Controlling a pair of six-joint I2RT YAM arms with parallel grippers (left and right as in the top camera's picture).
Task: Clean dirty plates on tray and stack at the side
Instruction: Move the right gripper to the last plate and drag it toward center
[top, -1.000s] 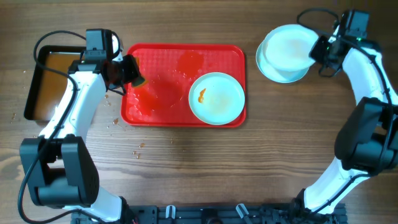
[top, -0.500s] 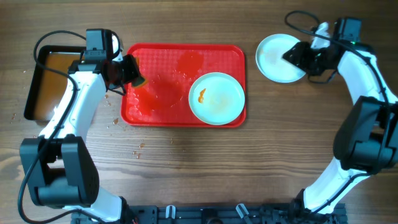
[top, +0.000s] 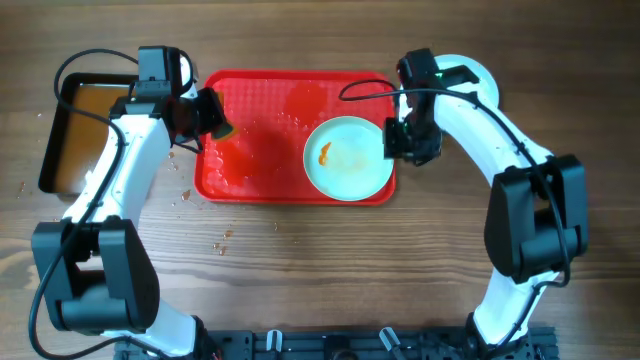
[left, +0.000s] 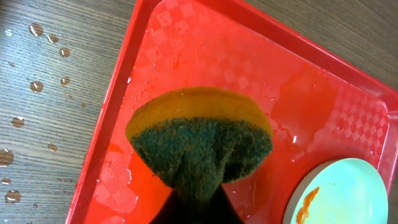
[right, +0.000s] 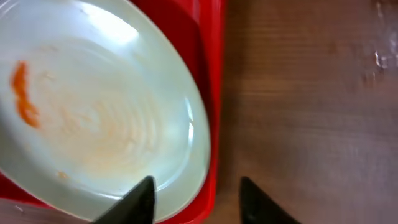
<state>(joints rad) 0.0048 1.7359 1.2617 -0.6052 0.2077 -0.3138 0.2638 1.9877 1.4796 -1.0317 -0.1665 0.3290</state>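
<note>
Right wrist view: right gripper (right: 196, 183) jaws part-spread, nothing held. One finger sits over the plate (right: 93, 112) rim, the other over bare table (right: 311, 112) past the tray (right: 212, 87) lip. Can't tell if it's touching yet. Plate lies inboard of the claw, toward tray centre, flat on tray's right end. It's round, so no long axis; rim pinch looks like the way in. Orange smear (right: 22, 93) on plate's far side. Overhead: right side clearly nearer. Left gripper (top: 205, 113) well apart at tray's left end, pinched on sponge (left: 199, 137). Stacked plates (top: 470, 70) off-tray behind right arm, mostly hidden.
</note>
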